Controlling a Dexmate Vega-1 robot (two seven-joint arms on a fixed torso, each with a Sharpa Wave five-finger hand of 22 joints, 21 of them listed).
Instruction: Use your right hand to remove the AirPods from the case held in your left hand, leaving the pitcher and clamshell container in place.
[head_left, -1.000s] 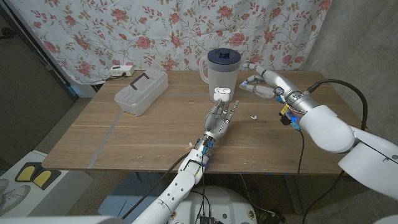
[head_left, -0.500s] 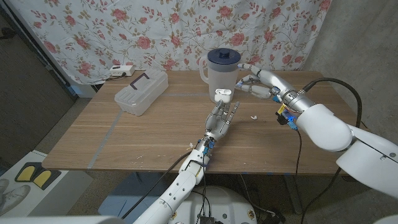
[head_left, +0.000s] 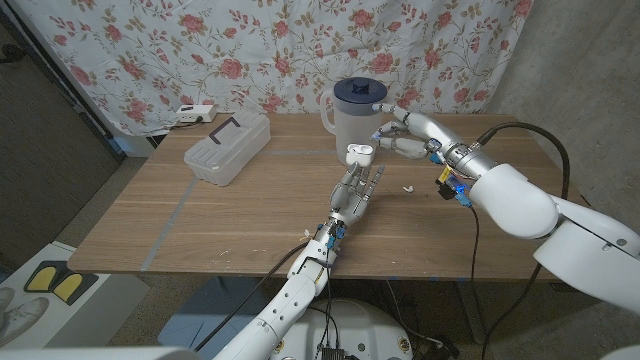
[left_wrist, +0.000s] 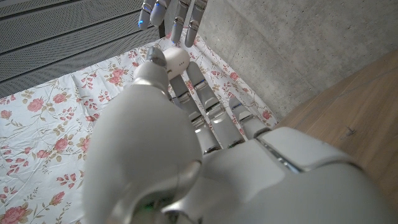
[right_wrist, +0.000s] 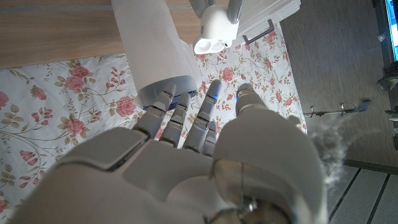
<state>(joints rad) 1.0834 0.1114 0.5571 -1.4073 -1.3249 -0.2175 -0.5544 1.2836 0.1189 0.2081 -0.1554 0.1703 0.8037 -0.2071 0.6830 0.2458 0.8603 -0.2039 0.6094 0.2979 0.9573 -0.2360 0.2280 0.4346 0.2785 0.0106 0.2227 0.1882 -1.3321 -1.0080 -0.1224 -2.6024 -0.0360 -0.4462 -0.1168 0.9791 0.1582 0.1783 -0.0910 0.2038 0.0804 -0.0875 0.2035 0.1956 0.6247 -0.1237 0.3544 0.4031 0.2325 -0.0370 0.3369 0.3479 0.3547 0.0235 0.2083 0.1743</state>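
Left robot hand (head_left: 358, 190) holds case (head_left: 358, 153); right robot hand (head_left: 405, 134) near

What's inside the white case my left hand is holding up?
The small white AirPods case, gripped by the left hand, is open. In the right wrist view two empty earbud wells show in it; the earbuds lie on the table.

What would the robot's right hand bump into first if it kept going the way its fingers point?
Probably the AirPods case held up by the left hand. The right hand points toward it, beside the pitcher. Depth is unclear, so its fingers might brush the pitcher's side first.
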